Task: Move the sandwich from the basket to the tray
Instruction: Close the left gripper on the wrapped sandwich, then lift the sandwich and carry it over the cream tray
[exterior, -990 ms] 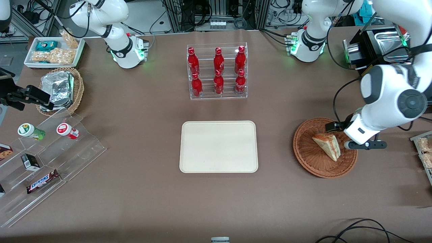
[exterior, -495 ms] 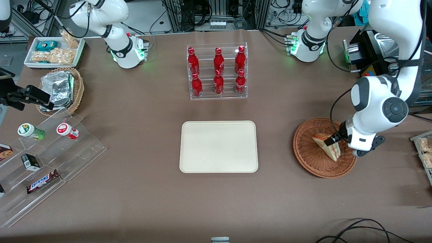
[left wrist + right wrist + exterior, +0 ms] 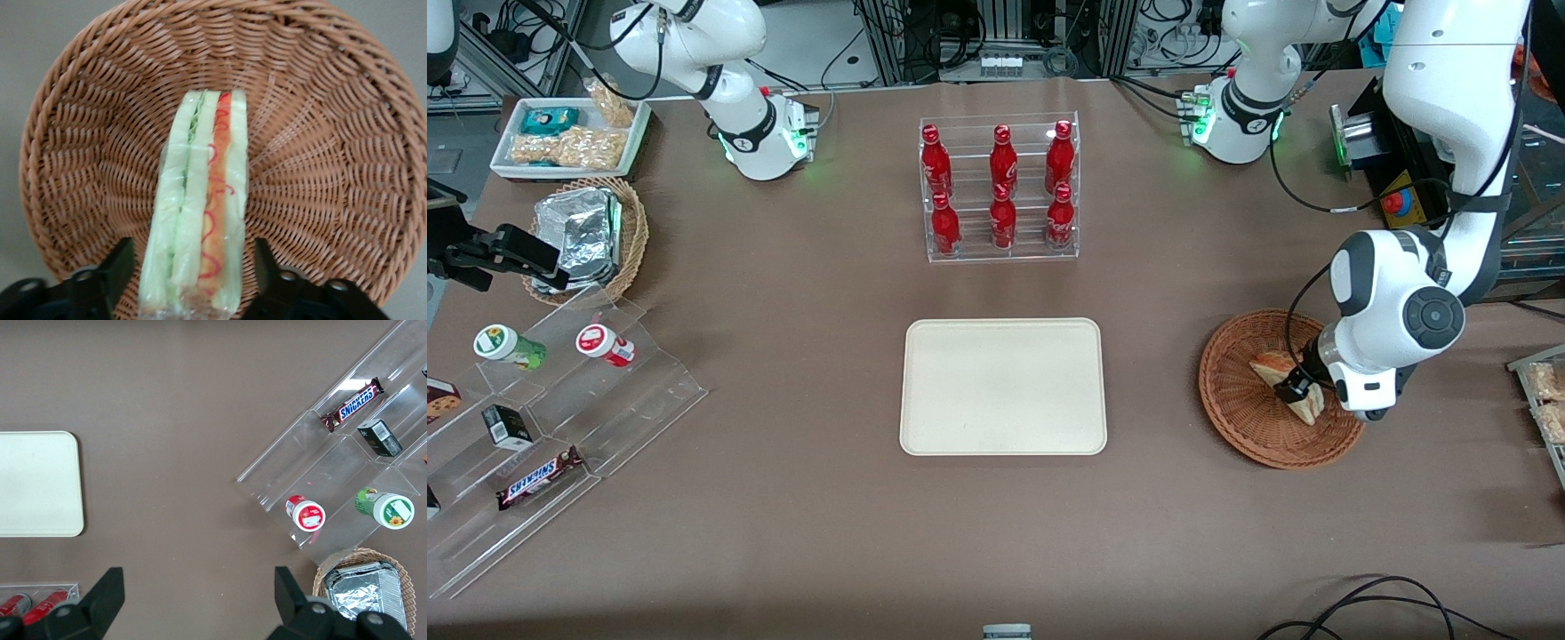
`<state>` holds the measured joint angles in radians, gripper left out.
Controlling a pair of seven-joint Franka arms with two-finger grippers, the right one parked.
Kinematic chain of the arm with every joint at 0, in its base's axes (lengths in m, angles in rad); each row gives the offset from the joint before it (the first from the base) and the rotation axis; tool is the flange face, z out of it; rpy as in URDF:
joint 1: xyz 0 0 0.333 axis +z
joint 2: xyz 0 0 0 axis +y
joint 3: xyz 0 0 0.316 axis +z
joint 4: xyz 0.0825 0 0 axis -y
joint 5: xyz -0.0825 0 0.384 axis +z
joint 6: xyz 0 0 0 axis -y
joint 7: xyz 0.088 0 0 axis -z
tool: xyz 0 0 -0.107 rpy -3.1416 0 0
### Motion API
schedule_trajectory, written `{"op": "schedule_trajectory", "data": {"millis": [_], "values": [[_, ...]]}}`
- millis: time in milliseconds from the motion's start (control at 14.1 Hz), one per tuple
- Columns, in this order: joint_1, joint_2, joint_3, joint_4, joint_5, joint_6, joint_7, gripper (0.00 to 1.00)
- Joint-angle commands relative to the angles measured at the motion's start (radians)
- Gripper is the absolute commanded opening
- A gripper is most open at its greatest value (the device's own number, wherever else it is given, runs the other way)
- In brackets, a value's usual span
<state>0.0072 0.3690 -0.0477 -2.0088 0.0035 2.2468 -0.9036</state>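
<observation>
Over basket [image 3: 1258, 418], gripper [image 3: 190, 277] hovered spread wide, fingers [image 3: 117, 267] straddling sandwich [image 3: 197, 207], gripping nothing. Sandwich stood on edge inside basket. Risk: slick wrap slipping, wedge toppling, bread crushing. Tray [image 3: 1003, 388] bare.

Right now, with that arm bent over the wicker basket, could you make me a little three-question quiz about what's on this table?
1. True or false: the sandwich already lies on the tray.
2. How many red bottles stand in the clear rack?
3. The gripper is: A) shut on the sandwich, B) open with a finger on each side of the sandwich, C) over the tray.

Key: 1. False; it is in the basket. 2. Six. 3. B.
</observation>
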Motion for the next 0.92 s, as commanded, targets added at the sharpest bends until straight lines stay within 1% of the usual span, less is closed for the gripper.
{"op": "schedule_trajectory", "data": {"millis": [0, 141, 283, 424, 495, 636, 707, 778, 848], "values": [[0.007, -0.004, -0.006, 0.062, 0.013, -0.149, -0.02, 0.1], [0.002, -0.008, -0.006, 0.126, 0.018, -0.273, -0.021, 0.1], [-0.004, -0.006, -0.011, 0.241, 0.017, -0.444, -0.023, 0.1], [-0.03, -0.004, -0.012, 0.297, 0.013, -0.507, -0.031, 0.1], [-0.056, -0.004, -0.014, 0.298, 0.007, -0.501, -0.032, 0.1], [-0.151, -0.002, -0.014, 0.294, 0.0, -0.46, -0.031, 0.1], [-0.206, 0.004, -0.014, 0.289, 0.001, -0.41, -0.02, 0.08], [-0.272, 0.023, -0.014, 0.295, 0.012, -0.37, -0.012, 0.03], [-0.329, 0.049, -0.012, 0.312, 0.019, -0.328, 0.027, 0.04]]}}
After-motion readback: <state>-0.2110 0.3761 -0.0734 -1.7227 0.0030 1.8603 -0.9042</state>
